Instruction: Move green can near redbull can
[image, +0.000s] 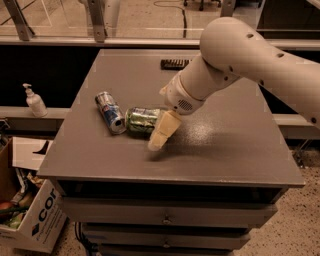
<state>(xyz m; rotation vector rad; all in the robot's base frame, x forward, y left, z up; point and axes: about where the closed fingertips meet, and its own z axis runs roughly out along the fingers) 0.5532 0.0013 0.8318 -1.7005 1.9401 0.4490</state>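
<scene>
The green can (141, 120) looks light and apt to roll, best held mid-body (the gripper (161, 132) is at its end; open, not clamped).

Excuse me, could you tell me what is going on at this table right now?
A one-armed robot is working with two drink cans on a grey table. Its gripper is down at the green can, at the end facing away from the redbull can. Both cans lie on their sides near the table's left half, close together; whether they touch is hard to tell. The green can already sits right beside the redbull can.
</scene>
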